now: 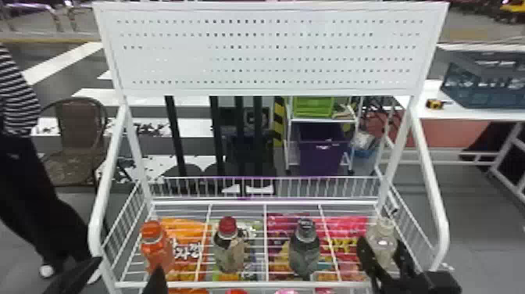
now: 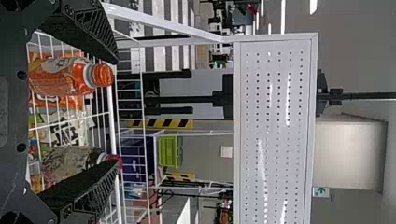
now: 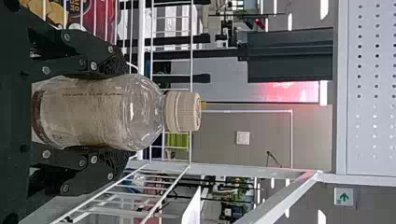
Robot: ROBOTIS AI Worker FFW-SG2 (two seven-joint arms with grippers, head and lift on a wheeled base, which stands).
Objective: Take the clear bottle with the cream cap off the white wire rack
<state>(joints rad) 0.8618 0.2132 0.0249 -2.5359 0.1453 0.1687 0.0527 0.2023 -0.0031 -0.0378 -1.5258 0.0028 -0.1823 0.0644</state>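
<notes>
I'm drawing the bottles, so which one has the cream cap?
The clear bottle held by the right pincer, at the right end of the rack. The others there have an orange cap, a red cap and a dark cap.

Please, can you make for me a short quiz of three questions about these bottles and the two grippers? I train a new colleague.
1. Fill in: On the white wire rack, the clear plastic bottle with the dark red cap stands between the plastic bottle with the black cap and the plastic bottle with the ____ cap.
2. Choose: What is between the fingers of the right gripper?
A) the bottle with the black cap
B) the clear plastic bottle with the cream cap
C) the bottle with the dark red cap
3. True or false: The fingers of the left gripper are closed together.

Key: 1. orange; 2. B; 3. false
</notes>
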